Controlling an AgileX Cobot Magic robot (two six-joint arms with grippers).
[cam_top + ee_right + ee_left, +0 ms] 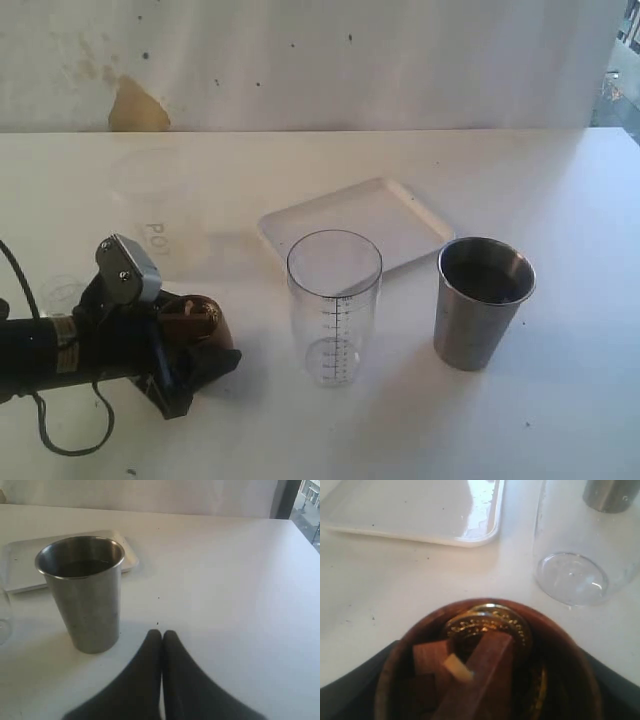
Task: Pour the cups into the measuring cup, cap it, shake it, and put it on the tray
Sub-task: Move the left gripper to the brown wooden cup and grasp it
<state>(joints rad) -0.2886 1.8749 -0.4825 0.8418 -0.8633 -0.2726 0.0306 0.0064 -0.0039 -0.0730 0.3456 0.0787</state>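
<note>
So the left hand [205,345] has its jaws either side of the little wooden cup [565,665], can't tell if it's actually squeezing, sitting at 9 o'clock from the measuring cup [334,305] on the table [560,200], steel tumbler [483,300] at 3, white tray [355,220] at 12, right hand [162,645] pinched closed near the steel tumbler.

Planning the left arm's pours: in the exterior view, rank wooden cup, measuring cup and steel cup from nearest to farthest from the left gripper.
1. The wooden cup, inside the left gripper.
2. The measuring cup, at the middle.
3. The steel cup, far right.
</note>
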